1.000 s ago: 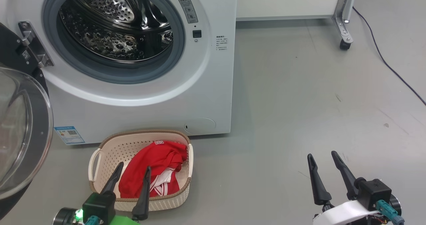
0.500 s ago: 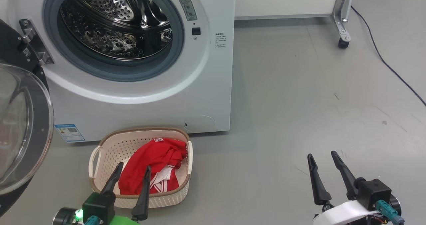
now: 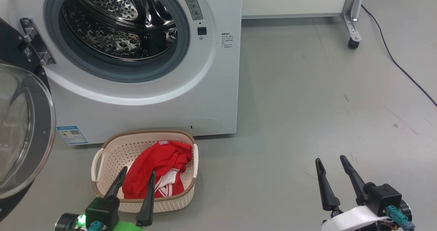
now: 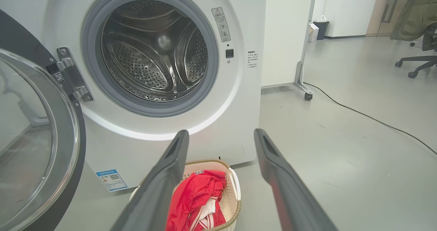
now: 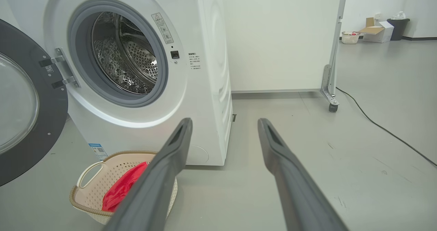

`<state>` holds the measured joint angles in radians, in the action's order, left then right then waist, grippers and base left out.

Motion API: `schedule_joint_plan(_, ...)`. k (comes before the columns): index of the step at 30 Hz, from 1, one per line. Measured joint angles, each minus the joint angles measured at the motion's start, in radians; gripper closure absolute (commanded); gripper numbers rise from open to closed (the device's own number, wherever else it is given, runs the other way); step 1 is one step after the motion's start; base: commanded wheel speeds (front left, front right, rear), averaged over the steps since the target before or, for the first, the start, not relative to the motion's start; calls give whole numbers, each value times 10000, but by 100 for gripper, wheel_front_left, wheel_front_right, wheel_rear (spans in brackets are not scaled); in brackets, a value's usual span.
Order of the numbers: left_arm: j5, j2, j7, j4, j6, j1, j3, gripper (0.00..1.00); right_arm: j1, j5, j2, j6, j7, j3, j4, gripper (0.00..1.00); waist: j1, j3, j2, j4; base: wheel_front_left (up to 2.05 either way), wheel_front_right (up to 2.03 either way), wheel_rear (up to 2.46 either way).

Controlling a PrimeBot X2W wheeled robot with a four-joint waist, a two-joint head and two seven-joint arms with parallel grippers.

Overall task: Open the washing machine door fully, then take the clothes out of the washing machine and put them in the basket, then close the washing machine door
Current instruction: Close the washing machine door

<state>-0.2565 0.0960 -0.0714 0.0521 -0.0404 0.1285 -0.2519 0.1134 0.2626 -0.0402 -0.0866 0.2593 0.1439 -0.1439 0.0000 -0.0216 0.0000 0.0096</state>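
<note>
The white washing machine (image 3: pixel 211 87) (image 4: pixel 245 29) (image 5: pixel 211 53) stands with its steel drum (image 3: pixel 119 26) bare inside. Its door (image 3: pixel 24 132) (image 4: pixel 37 145) (image 5: pixel 20 108), black-rimmed with a glass bowl, is swung wide to the left. Red clothes (image 3: pixel 160 166) (image 4: pixel 194 200) (image 5: pixel 119 190) with white trim lie heaped in the cream basket (image 3: pixel 106 159) (image 4: pixel 234 190) (image 5: pixel 88 190) on the floor in front of the machine. My left gripper (image 3: pixel 137 171) (image 4: pixel 220 135) hovers open over the basket's near side, holding nothing. Off to the right, my right gripper (image 3: pixel 330 159) (image 5: pixel 224 121) is open above bare floor.
A white panel on a metal leg with a caster (image 3: pixel 353 44) (image 5: pixel 333 108) stands right of the machine. A black cable (image 3: pixel 396 63) (image 4: pixel 368 118) runs across the grey floor. An office chair (image 4: pixel 421 53), a bin and boxes (image 5: pixel 375 32) sit farther off.
The whole head view has drifted slightly, so the camera moved. Both grippers moved along with it, while the basket and the clothes hold their places.
</note>
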Motion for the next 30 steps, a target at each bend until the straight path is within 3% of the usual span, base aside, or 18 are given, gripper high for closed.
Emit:
schedule_joint_plan(14, 10, 23, 0, -4, -38, -2, -54, 0, 0, -6, 0, 4, 0, -199, 15, 0, 0, -11, 0, 365, 0, 0, 0)
schedule_joint_plan(30, 48, 21, -15, -33, -174, -5, 65, 0, 2, -75, 2, -35, 0, -261, 82, 0, 0, 12, 0, 1850, 0, 0, 0)
